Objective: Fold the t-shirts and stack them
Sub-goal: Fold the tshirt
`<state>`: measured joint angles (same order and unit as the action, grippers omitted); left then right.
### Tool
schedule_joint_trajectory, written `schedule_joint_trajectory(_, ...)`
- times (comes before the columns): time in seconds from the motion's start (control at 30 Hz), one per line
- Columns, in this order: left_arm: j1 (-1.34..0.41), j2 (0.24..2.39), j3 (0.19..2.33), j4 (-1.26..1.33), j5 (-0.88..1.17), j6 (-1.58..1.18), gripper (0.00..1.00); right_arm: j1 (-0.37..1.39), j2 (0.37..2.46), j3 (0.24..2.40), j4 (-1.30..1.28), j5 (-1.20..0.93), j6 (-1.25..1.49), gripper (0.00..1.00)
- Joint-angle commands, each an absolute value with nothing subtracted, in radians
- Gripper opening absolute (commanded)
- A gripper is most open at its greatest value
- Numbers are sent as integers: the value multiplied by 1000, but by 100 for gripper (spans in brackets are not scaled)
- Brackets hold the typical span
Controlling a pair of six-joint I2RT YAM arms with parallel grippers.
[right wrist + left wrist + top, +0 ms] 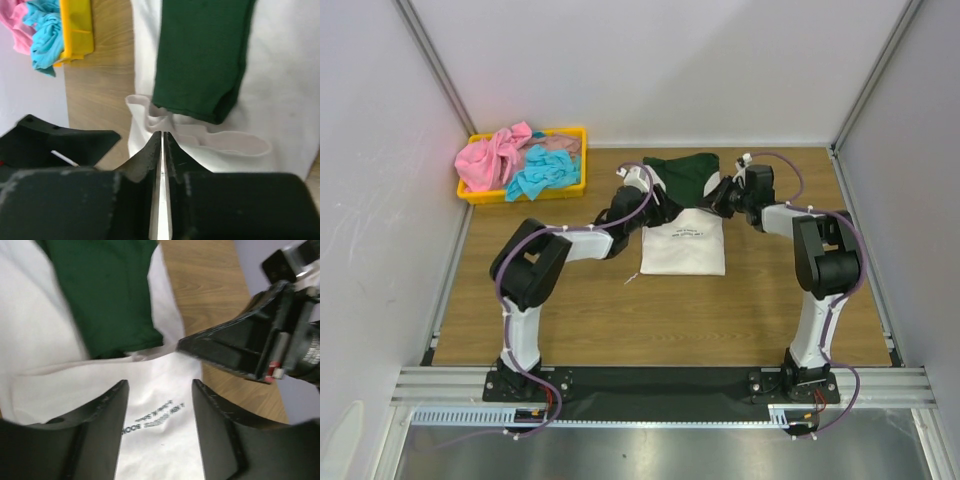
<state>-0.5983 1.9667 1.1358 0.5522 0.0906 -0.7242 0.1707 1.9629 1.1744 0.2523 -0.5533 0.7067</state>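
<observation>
Left jaws: apart, a moderate gap. The fingers (107, 415) hang over the white t-shirt (685, 250), framing its small black print (155, 420). Can't tell whether the pads touch the cloth; nothing sits between them.

Right jaws: pressed together, with only a thin white sliver in the gap. The tips are at a folded white flap (150, 112) on the shirt's side edge, just below the end of the green sleeve (200, 55), and look pinched on that thin layer. From the left wrist view, the right fingertip (187, 345) sits right where white cloth meets bare wood.

Shirt position: mid-worktop, slightly toward the far side. The body lies flat, with the green part (685, 170) bunched at the far end. The two arms come in from either side at the sleeve line.

Edges and room:
- The shirt's near hem is straight, with a wide strip of bare worktop (620, 320) between it and the arm bases.
- There is bare wood left of the shirt up to the yellow tray (520, 197).
- There is less room on the right, where the right arm's elbow is near the worktop's right edge and the wall.
- The tray sits in the far-left corner against the walls. It holds the pink shirt (490, 160) and the turquoise shirt (542, 172), both crumpled, with the pink one spilling over the left rim.
</observation>
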Motion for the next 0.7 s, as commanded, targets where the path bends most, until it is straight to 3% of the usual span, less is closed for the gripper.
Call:
schedule_joint_trajectory(0.0,-595,2038,1173,641,92,-822,57,161,1991,1186,307,-516,689,8)
schedule_joint_trajectory(0.13,-594,2100,1215,611,58,-851,54,147,2022,1183,293,-494,663,6)
schedule_joint_trajectory(0.37,-583,2128,1273,323,-214,-922,52,135,2066,1172,281,-450,637,5)
schedule_joint_trajectory(0.67,-580,2114,1258,273,-239,-945,52,129,2088,1186,279,-420,615,4)
